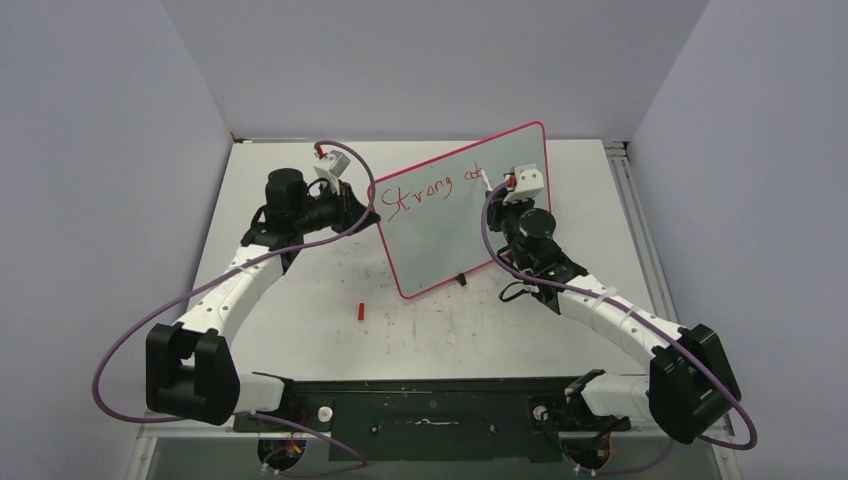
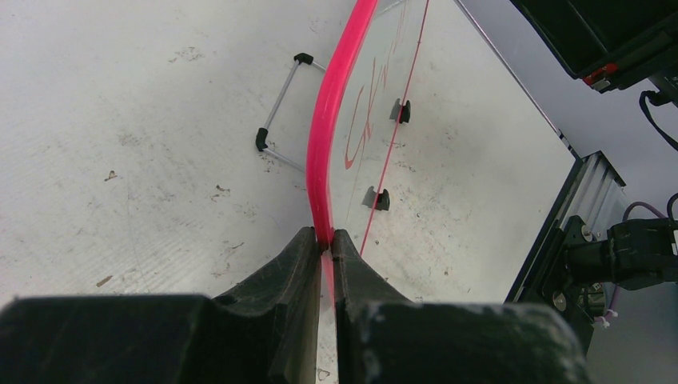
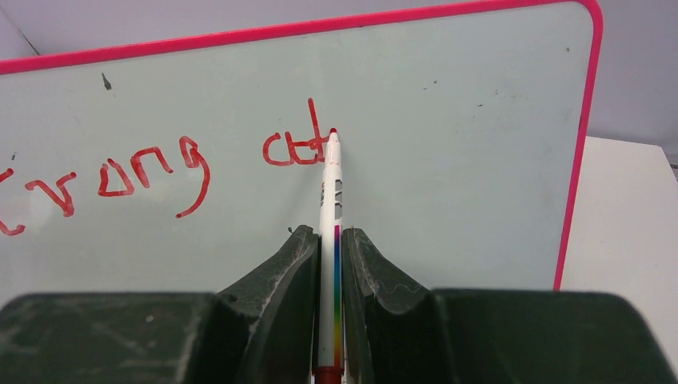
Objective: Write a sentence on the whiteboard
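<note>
Closest up is the left tool [image 2: 324, 240], its black fingers [image 2: 280, 272] pressed together on the pink-red rim of the whiteboard [image 2: 336, 120], right at the board's left edge. From above you can see that same left tool [image 1: 352, 205] reaching in from the left side of the table [image 1: 300, 290]. A small red cap [image 1: 360, 311] lies loose on the table, a bit in front of the board's near corner.

The whiteboard [image 1: 450, 230] stands propped up mid-table with its writing face toward the arms. Its long side runs left to right, and the right end sits a little farther back. One black foot [image 1: 460, 279] shows at the bottom edge.

The sentence [image 1: 425, 188] is in thin red marker along the top and reads "Strong at", one line only.

Over on the right, the right tool [image 3: 329, 236] is pinching a white marker [image 3: 329, 200] with a rainbow stripe down the barrel. There's some grey print on it that I can't read. The marker's long axis points straight out of the fingers at the board, red tip touching the surface just right of the "t".
</note>
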